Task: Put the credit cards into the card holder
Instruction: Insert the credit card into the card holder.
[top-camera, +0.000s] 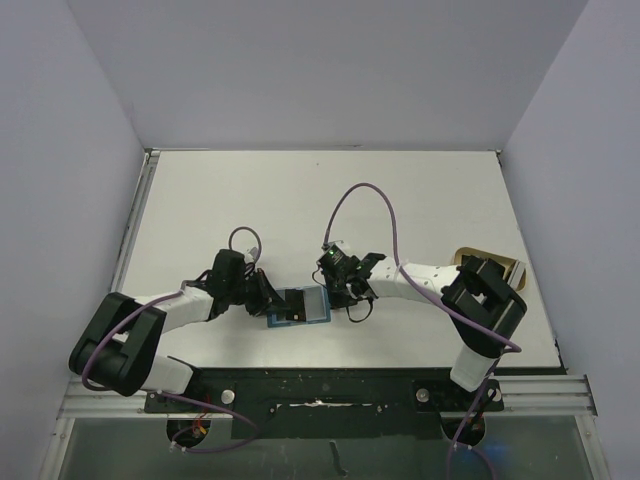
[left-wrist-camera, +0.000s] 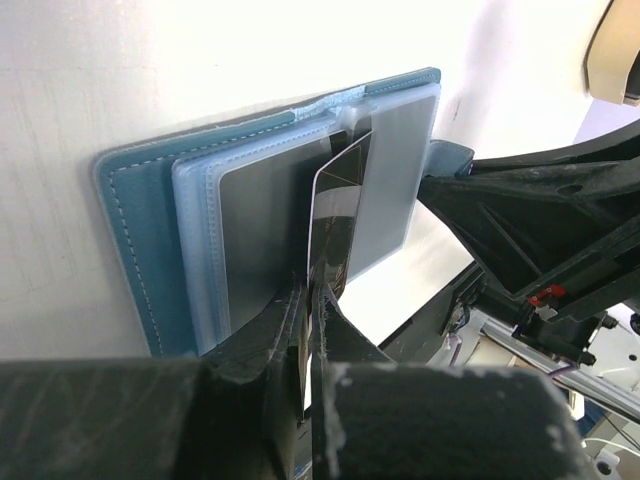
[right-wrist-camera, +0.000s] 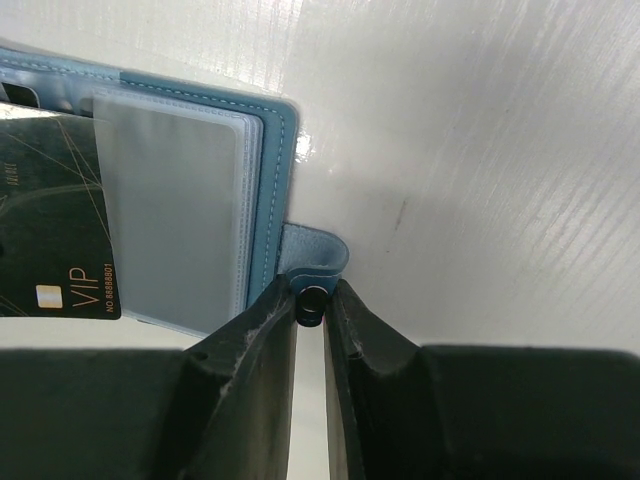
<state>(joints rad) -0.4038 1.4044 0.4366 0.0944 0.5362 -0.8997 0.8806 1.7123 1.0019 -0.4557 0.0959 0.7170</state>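
A white table (top-camera: 400, 200) fills the middle of the top view, its surface faintly glossy up close. Pale lavender-grey walls (top-camera: 330, 70) rise at 12, 9 and 3 o'clock. A tan, rounded object (top-camera: 515, 268) lies by the table's 3 o'clock edge, mostly hidden. A metal rail (top-camera: 540, 385) runs along the 6 o'clock edge, and a thinner strip (top-camera: 135, 235) lines the 9 o'clock edge.

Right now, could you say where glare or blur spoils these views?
Left wrist: the black gripper fingers are blurred; the clear sleeves of the teal-blue card holder shine grey. Right wrist: streaky glare on the white table, the dark VIP card sharp. Top external: evenly lit.
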